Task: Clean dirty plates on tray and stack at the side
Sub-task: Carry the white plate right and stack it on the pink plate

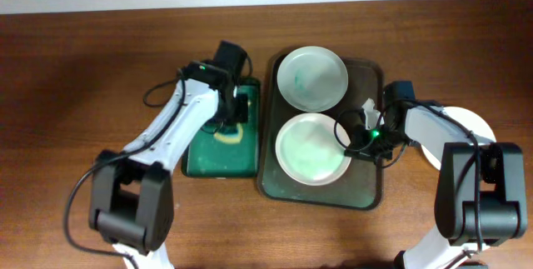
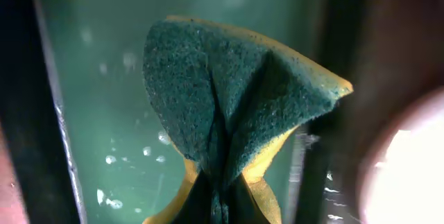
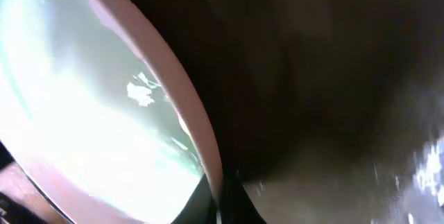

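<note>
Status: roughly a third done, going by layout. One plate [image 1: 476,124] sits off the tray [image 1: 366,182] on the surface [image 1: 83,94] at the right. It's partly hidden by the right arm and looks plain white, so I'd count it as cleaned and the start of the stack. Two plates are on the tray, both with a teal-green film in the middle: far plate [image 1: 312,77] and near plate [image 1: 310,151], almost touching. Left jaws are pinched on a folded sponge [image 2: 236,106], held over the green container [image 1: 218,159] just left of the tray, with liquid and bubbles below it in the left wrist view. Right jaws are at the near plate's right rim. In the right wrist view the rim [image 3: 198,130] runs down into them, so they look clamped on it, though the contact is dark and blurred. Can't tell if the plate is lifted. Left to do: put the sponge down, move the scrubbed near plate to the side, then scrub and move the far plate. Tray is empty of plates only after that.
</note>
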You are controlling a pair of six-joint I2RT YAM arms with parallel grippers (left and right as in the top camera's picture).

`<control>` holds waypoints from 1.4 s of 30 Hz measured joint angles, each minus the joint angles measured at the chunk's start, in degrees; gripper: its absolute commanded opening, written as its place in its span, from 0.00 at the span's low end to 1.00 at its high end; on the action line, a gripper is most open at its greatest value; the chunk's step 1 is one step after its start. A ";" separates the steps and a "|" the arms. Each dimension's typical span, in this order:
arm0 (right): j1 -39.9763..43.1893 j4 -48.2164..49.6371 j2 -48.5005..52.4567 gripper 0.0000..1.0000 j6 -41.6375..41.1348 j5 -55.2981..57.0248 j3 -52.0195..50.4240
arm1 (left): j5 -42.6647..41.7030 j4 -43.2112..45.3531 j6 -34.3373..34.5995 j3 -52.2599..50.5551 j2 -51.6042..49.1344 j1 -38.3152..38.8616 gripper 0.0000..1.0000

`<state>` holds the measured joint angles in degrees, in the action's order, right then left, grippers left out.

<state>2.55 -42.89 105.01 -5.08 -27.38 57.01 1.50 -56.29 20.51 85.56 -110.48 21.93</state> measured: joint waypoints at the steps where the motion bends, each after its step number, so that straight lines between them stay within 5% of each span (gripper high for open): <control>1: -0.02 -0.79 -0.68 0.04 -0.07 1.07 -0.33 | 0.50 0.00 0.00 -0.96 -1.18 0.02 0.25; 2: -0.33 -2.43 -3.15 0.04 -0.57 4.70 -1.29 | 1.11 0.24 -0.13 -2.23 -3.32 0.02 0.42; 9: -14.91 -5.38 -29.42 0.04 -9.27 32.81 -2.16 | -3.06 0.52 -0.39 -2.14 -1.05 0.02 0.57; 12: -24.81 -6.60 -35.76 0.04 -11.69 47.74 -2.16 | -4.11 -0.24 -0.48 -2.10 5.81 0.02 0.96; 13: -28.46 -6.84 -36.61 0.04 -12.11 52.92 -2.16 | -4.31 -0.83 -0.55 -2.08 8.44 0.02 1.00; 18: -44.41 -7.91 -36.94 0.04 -12.94 72.39 -2.16 | -4.55 -2.58 -0.59 -1.77 16.59 0.07 0.99; 29: -62.82 -11.98 -36.94 0.04 -12.92 95.38 -1.05 | -4.57 -2.64 -0.57 -1.77 16.85 0.07 0.99; 42: -64.11 -11.98 -36.94 0.04 -12.94 99.38 -0.96 | -4.57 -2.64 -0.57 -1.77 16.85 0.07 0.99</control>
<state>-61.56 -54.87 68.07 -18.02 72.01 56.05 -3.07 -58.94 19.94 83.79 -93.62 22.00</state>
